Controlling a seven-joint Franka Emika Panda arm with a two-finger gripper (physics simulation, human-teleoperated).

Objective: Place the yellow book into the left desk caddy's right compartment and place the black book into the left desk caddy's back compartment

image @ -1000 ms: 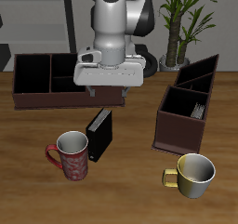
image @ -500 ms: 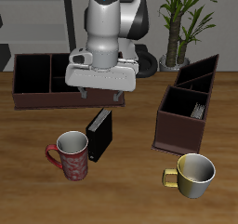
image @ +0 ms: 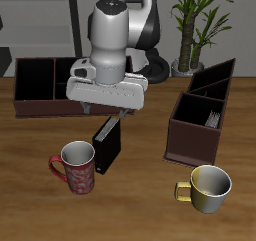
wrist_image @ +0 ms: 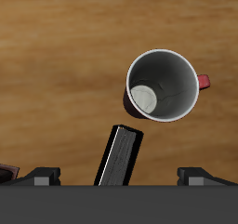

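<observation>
The black book (image: 107, 145) stands upright on the table beside a red mug (image: 78, 167). It also shows in the wrist view (wrist_image: 119, 156). My gripper (image: 105, 113) hangs open just above the book, empty, with a finger on either side of it (wrist_image: 121, 177). The right desk caddy (image: 192, 137), dark reddish-brown, stands apart from the gripper, with slanted partitions at its rear. In its squarish end section a thin book with pale page edges (image: 212, 117) stands; it appears to be the yellow book.
The red mug shows close beside the book in the wrist view (wrist_image: 160, 85). A long dark caddy (image: 45, 87) lies behind the gripper. A yellow mug (image: 206, 188) stands near the table's front edge. A potted plant (image: 195, 25) is at the back.
My gripper has moved down and sideways, from higher above the black book to just over it. The book, mugs and caddies have not moved.
</observation>
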